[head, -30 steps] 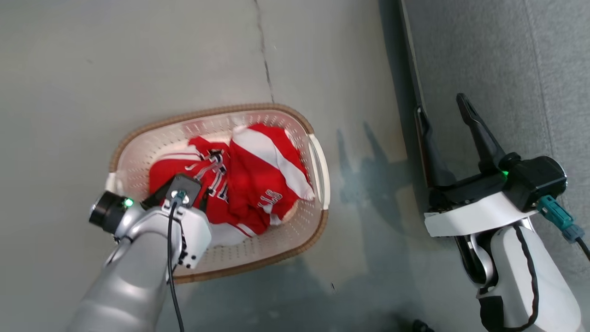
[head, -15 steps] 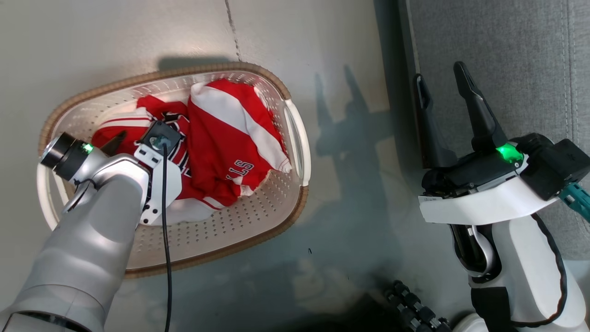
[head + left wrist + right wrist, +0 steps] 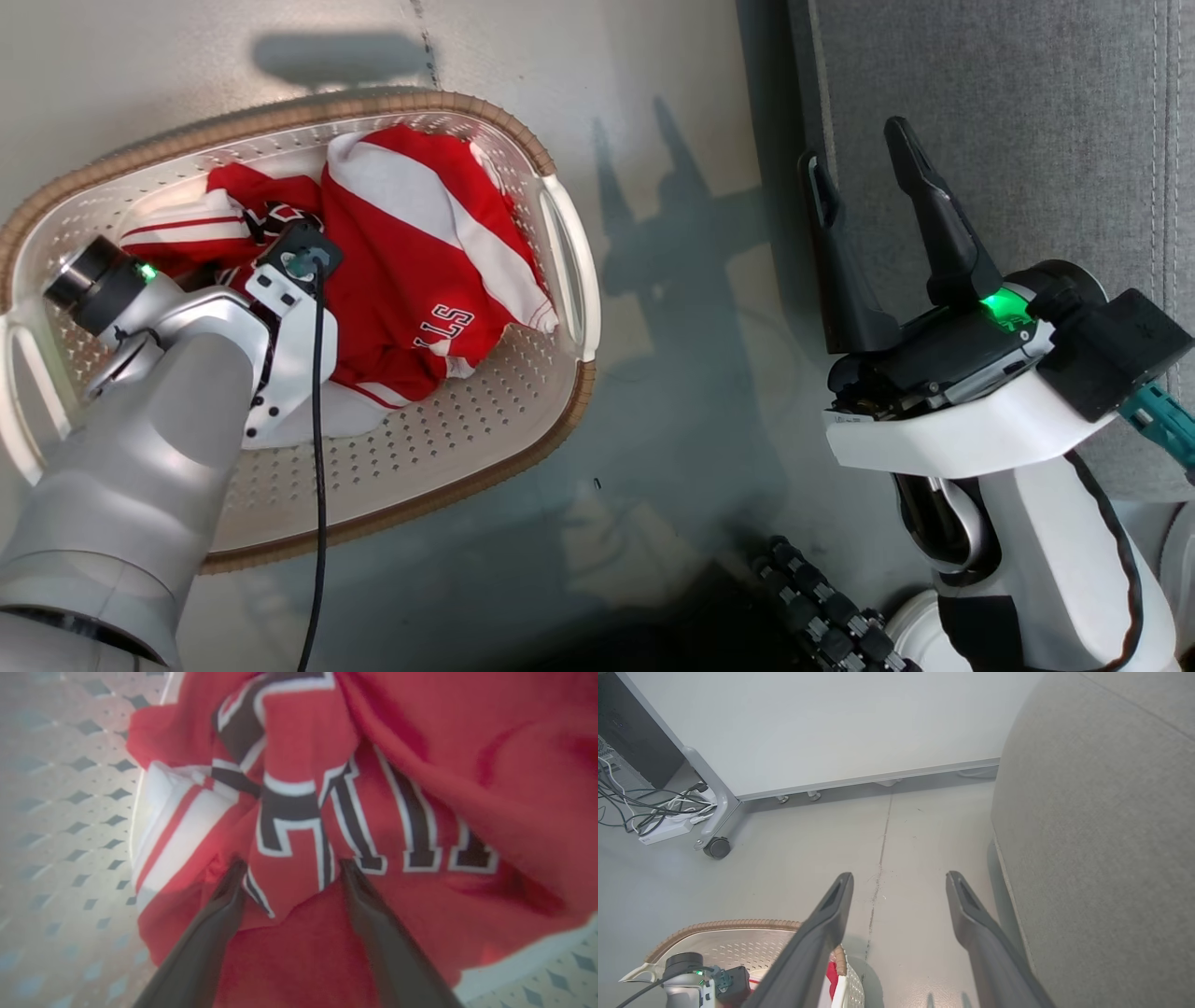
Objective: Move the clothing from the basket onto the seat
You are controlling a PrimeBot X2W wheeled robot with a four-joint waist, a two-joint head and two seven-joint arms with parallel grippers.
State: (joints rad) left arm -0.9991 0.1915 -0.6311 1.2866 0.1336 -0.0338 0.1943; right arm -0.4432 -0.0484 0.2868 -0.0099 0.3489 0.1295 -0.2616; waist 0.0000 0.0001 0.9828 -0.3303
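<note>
Two fingers of the left gripper [image 3: 292,865] stand wide apart close over the clothing [image 3: 420,243], heaped in the basket [image 3: 485,411] at the head view's left; the right gripper [image 3: 854,145], wide also and empty, is by the seat [image 3: 1027,112], upper right.

The basket [image 3: 557,245] is being viewed from overhead by the head camera, its clothing [image 3: 490,779] close-up by the left wrist's, its rim [image 3: 738,925] distantly by the right wrist's.

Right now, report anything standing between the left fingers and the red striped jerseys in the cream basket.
Nothing visible does. The open left fingers flank a raised fold of the soft red white-striped jersey clothing inside the cream perforated plastic basket; no rim or wall lies between them.
</note>
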